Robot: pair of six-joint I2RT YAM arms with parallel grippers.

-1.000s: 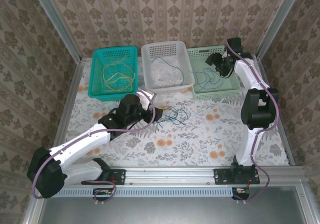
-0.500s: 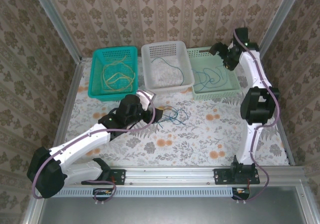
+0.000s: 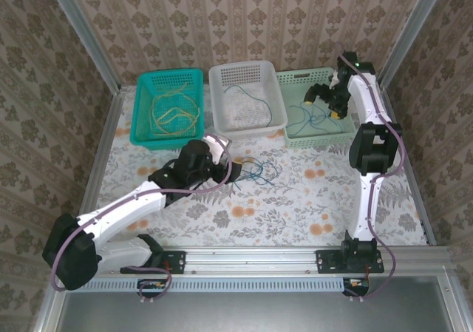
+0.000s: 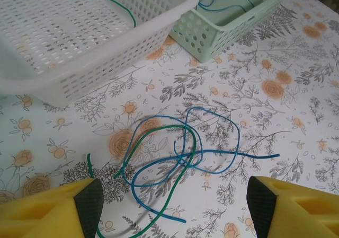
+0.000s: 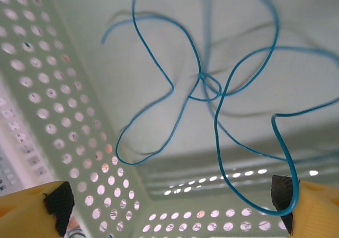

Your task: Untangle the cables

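Hanging low over the counter [image 3: 295, 214], the left claw [image 4: 175, 209] is released: its two yellow fingers [image 4: 47, 211] stand wide apart and nothing is between them. The tangle of blue and green cables [image 4: 185, 153] lies flat on the flowered counter just ahead of this claw, roughly in the middle between the lines of the two fingers. One green end of the tangle runs down close beside the dark pad on the left of the wrist picture; I cannot tell if it touches. From above, the tangle is on the open counter in front of the white basket [image 3: 222, 73], just beside the claw's tip.

The right claw [image 5: 170, 203] is also released, with its pads far apart, and it is held over the pale green basket [image 3: 319, 141]. The blue cable [image 5: 204, 84] lies in loose loops on the floor of this basket, below the claw. One bend of it comes very near the pad on the right of the wrist picture, but the grip is not closed on it.

A green cable [image 3: 251, 99] lies inside the white basket, and the yellow cables [image 3: 174, 110] lie coiled in the teal basket [image 3: 142, 136], well apart from both claws.
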